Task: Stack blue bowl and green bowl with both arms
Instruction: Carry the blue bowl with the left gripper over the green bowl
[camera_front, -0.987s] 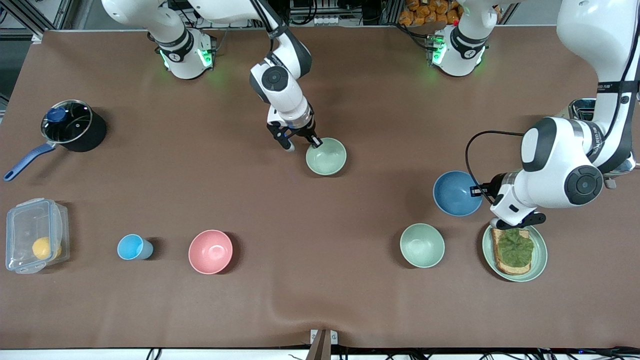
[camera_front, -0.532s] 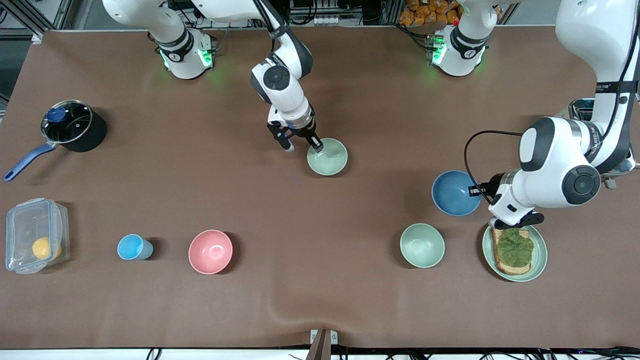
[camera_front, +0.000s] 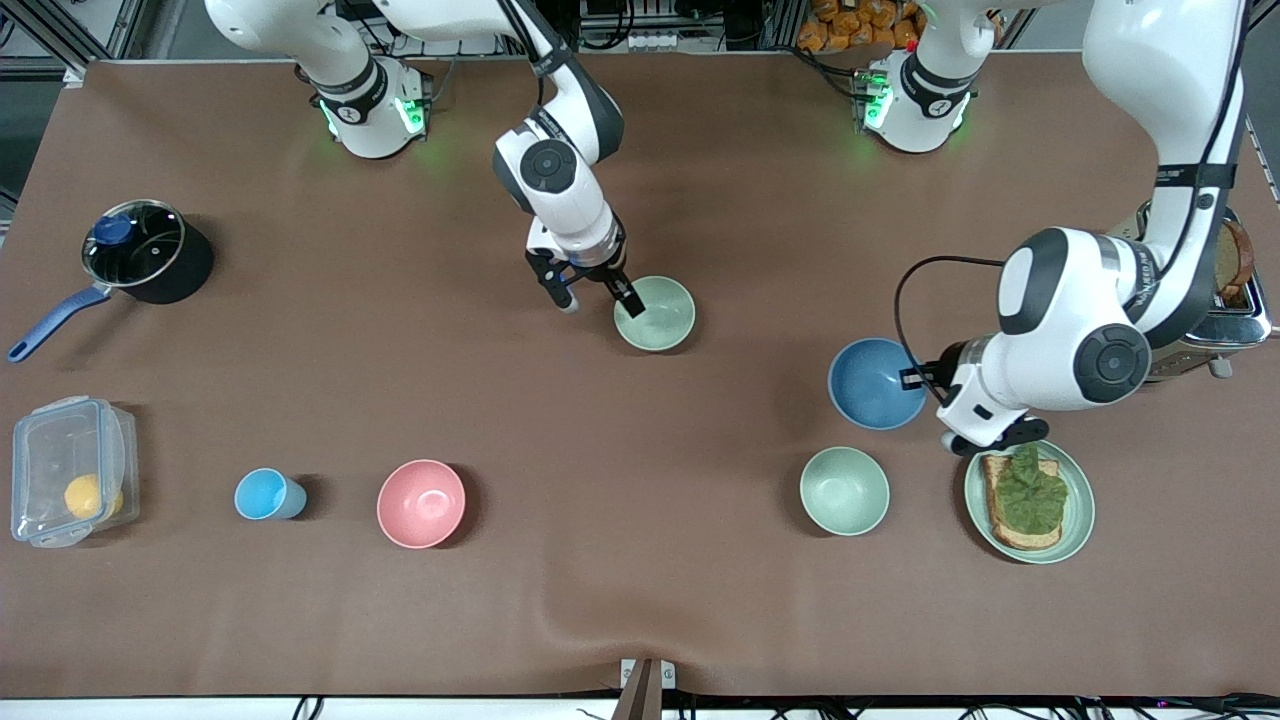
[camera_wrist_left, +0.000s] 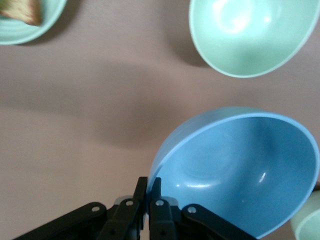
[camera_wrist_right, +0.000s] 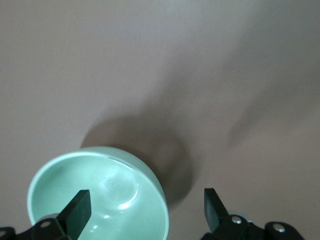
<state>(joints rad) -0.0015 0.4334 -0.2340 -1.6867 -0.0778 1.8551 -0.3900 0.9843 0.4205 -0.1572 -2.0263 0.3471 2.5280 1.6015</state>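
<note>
The left arm has carried the blue bowl (camera_front: 877, 383) toward the middle of the table; the bowl is tilted and lifted, over the bare table just beside the second green bowl (camera_front: 844, 490) and the plate with toast (camera_front: 1075, 520). The left gripper (camera_wrist_left: 148, 196) stays pinched on its rim. The right gripper (camera_front: 597, 296) has just spread its fingers wide and let go of the green bowl (camera_front: 655, 313), which rests mid-table, the fingers clear above it. I judge the green bowl is placed and waits for the blue one.
</note>
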